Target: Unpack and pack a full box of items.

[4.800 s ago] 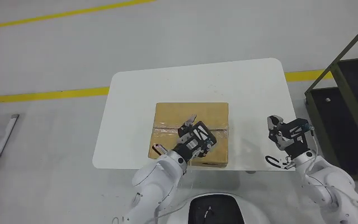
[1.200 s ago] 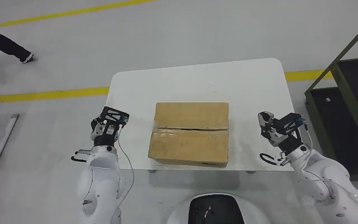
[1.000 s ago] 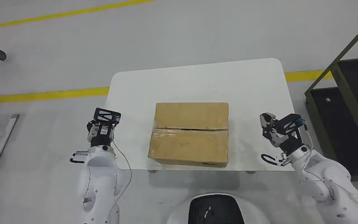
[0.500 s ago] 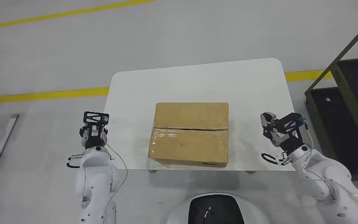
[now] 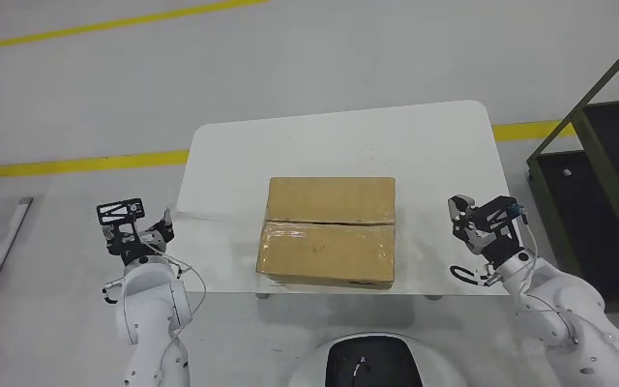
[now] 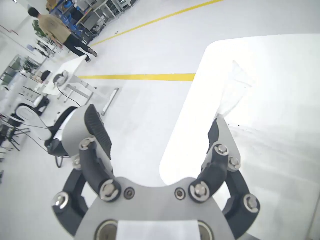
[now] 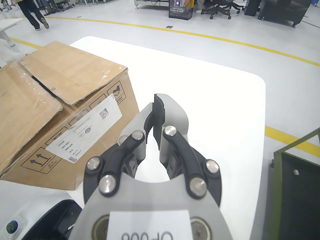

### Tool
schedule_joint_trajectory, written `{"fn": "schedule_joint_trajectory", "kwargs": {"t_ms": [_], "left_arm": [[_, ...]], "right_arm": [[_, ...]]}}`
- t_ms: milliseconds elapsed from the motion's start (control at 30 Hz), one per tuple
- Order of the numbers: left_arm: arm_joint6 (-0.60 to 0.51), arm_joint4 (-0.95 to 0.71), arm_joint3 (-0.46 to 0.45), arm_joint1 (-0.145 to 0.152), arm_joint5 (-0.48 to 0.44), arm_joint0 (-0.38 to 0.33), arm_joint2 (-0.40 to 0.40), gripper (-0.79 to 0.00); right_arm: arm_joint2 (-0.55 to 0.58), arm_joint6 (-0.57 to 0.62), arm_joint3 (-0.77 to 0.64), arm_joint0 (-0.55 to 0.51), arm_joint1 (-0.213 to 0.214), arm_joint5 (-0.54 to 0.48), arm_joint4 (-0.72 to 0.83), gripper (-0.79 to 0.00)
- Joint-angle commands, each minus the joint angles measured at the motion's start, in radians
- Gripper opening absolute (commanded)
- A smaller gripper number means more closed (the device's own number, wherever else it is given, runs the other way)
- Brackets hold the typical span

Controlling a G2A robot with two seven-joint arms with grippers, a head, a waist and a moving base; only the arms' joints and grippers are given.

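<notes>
White table: cardboard box centred, flaps down. Left gripper released, empty, off table's left edge. Right gripper clenched, empty, near table's right edge.

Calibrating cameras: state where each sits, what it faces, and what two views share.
Top view: above the arms, looking down at the white rounded table and brown cardboard box; both arms show, left pincer beyond the table's left edge, right pincer over its right edge.
Left wrist view: on the left wrist, facing the table's corner and floor; left pincer shows, open.
Right wrist view: on the right wrist, facing the box's labelled end; right pincer shows, shut.
Shared: top and right wrist views show the box; all three the table.
</notes>
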Motion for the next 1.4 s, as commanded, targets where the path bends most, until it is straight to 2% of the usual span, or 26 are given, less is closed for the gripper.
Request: {"fn": "schedule_joint_trajectory", "kwargs": {"t_ms": [0,333,667,900,967,1133,1367], "left_arm": [[0.015,-0.034,0.002,-0.001,0.016,0.003,-0.012,0.000],[0.029,-0.284,-0.043,-0.015,0.128,0.014,-0.069,0.000],[0.002,-0.327,-0.092,-0.012,0.099,-0.002,-0.080,0.000],[-0.018,-0.270,-0.109,-0.004,0.005,-0.003,-0.057,0.000],[-0.015,-0.279,-0.105,-0.005,0.005,-0.006,-0.049,0.000],[-0.011,-0.292,-0.100,-0.004,-0.010,-0.005,-0.035,0.000],[0.003,-0.324,-0.099,-0.004,-0.004,-0.005,-0.035,0.000]], "right_arm": [[-0.001,0.000,0.001,0.000,0.000,-0.001,-0.001,-0.785],[-0.006,0.003,0.002,-0.001,-0.001,0.002,-0.003,-0.785],[-0.014,0.008,-0.003,0.003,-0.002,0.009,0.005,-0.785],[-0.024,0.016,-0.033,0.024,-0.006,-0.025,0.102,-0.785],[-0.040,0.022,-0.053,0.038,-0.007,-0.057,0.144,-0.785],[-0.103,0.038,-0.080,0.073,-0.011,-0.098,0.138,-0.785],[-0.208,0.048,-0.050,0.109,-0.020,-0.108,0.122,-0.785]]}}
